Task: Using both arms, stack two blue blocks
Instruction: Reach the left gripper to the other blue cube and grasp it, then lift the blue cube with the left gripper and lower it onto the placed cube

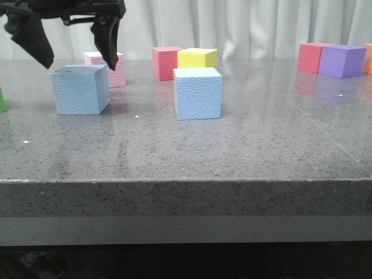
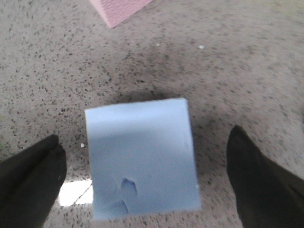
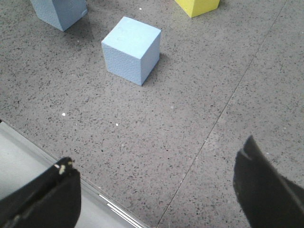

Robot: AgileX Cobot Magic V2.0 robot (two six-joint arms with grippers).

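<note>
**Hovering over the first block, with a small offset to mind**

Judging from the left wrist view, the left gripper (image 2: 142, 185) hangs above the left blue block (image 2: 142, 159) with its jaws spread wide, one finger on each side and not touching it. The block is between the jaws but turned a little against them, and it sits closer to one finger than to the other. If the arm descends like this, I think one finger could meet the block first and push or rotate it on the smooth table (image 1: 261, 151). A tilted grasp would later make the stack crooked. Two small dents are visible on the top face, so the foam marks easily under pressure.

Beyond the jaws lies a pink cube (image 2: 121, 9), near enough that a pushed block may slide against it.

The right gripper (image 3: 156, 190) is also spread and holds nothing. It waits over the near table edge, and the second blue block (image 3: 130, 50) stands well ahead of its jaws with open room all around. A yellow cube (image 3: 197, 5) is farther off.
</note>
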